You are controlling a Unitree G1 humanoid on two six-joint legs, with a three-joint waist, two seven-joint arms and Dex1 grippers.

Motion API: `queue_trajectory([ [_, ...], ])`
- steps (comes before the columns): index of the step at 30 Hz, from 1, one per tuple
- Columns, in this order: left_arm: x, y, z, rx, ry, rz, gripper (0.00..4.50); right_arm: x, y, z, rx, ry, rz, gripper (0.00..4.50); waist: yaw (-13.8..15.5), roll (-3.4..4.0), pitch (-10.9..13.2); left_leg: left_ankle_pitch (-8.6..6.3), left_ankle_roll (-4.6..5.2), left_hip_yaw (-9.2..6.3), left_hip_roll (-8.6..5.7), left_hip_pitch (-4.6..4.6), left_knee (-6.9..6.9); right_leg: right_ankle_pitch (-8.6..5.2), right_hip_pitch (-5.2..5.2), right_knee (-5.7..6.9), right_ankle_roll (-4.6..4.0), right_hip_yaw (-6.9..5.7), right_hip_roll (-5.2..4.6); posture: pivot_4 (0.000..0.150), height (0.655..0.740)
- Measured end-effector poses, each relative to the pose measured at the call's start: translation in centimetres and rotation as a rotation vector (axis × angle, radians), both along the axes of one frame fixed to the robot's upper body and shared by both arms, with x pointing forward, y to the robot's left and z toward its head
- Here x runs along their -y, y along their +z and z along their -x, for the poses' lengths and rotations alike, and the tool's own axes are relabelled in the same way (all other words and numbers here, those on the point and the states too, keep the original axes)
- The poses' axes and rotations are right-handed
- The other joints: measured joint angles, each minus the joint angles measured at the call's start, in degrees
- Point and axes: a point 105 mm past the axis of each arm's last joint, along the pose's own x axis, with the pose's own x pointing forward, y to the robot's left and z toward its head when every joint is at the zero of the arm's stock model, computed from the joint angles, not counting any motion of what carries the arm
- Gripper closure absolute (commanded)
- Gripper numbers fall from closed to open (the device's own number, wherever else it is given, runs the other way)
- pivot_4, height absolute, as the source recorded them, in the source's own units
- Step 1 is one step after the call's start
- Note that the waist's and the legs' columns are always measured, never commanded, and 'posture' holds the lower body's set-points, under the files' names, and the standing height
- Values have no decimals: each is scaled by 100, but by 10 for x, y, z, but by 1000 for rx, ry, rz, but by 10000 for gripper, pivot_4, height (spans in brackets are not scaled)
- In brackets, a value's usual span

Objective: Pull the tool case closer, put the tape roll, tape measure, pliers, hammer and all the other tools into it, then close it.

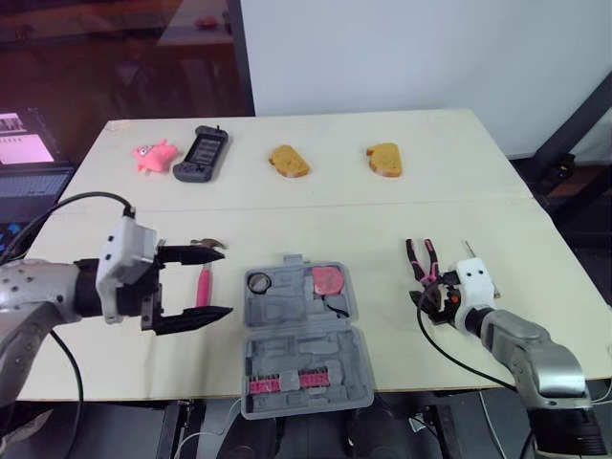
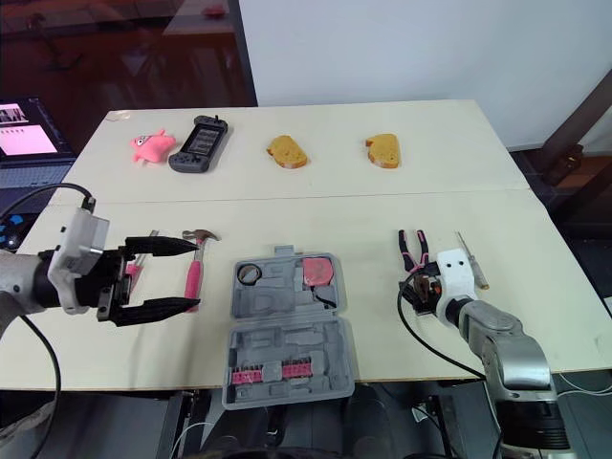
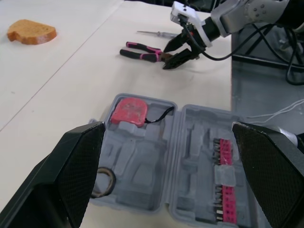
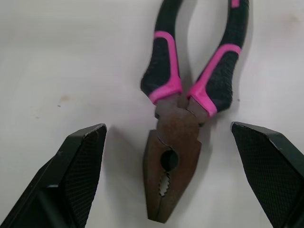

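We see the pale surface (image 1: 382, 220) brightly and evenly lit from overhead. Shadows are soft and short: a faint one hugs the pliers (image 4: 173, 156), and mild shade fills the recesses of the tool case (image 3: 190, 142). The upper left of the head views is dim, apart from a glowing screen (image 1: 24, 143).

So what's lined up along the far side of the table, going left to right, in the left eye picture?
pink toy → black gadget → first bread slice → second bread slice
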Motion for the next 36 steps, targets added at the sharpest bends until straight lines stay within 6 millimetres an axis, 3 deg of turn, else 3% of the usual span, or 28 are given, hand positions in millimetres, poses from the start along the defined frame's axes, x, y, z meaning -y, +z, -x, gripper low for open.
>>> queue_trajectory([
  [2,-2,0,0,0,9,-3,0,-1,-1,-1,4,-5,-6,716,-2,0,0,0,0,0,0,1,0,0,1,0,0,0,0,1500,7400],
  [4,-3,1,0,3,12,-3,0,-3,-1,-2,10,-15,-14,6177,-6,-1,-1,0,0,0,0,2,0,0,2,1,0,0,1,1500,7400],
  [6,-3,1,0,5,13,-3,0,-3,-1,-6,18,-31,-16,13732,-16,-1,-1,0,0,0,0,3,1,0,2,3,0,1,1,1500,7400],
  [10,-3,1,0,7,16,-2,0,0,-1,-10,25,-60,-11,34042,-80,-1,-1,0,0,-2,0,4,1,2,2,5,3,0,2,1500,7400],
  [11,-3,1,0,8,17,-2,0,0,-2,-10,28,-64,-13,35226,-90,-1,-1,0,0,-2,0,4,0,2,2,6,4,0,3,1500,7400],
  [24,-5,-2,1,-5,18,1,0,-5,4,-15,45,-31,-25,35160,-107,5,2,0,0,0,0,5,0,9,-1,11,16,2,4,1500,7400],
  [29,-15,-18,2,-60,64,17,0,-20,53,-24,93,271,90,35160,-116,26,15,0,1,9,2,2,0,9,-7,15,19,2,4,1500,7400],
  [36,-42,-43,10,-102,169,13,0,-82,111,-25,100,765,172,35160,-130,25,17,0,0,6,8,-1,0,-1,-12,14,2,-2,1,1500,7400],
])
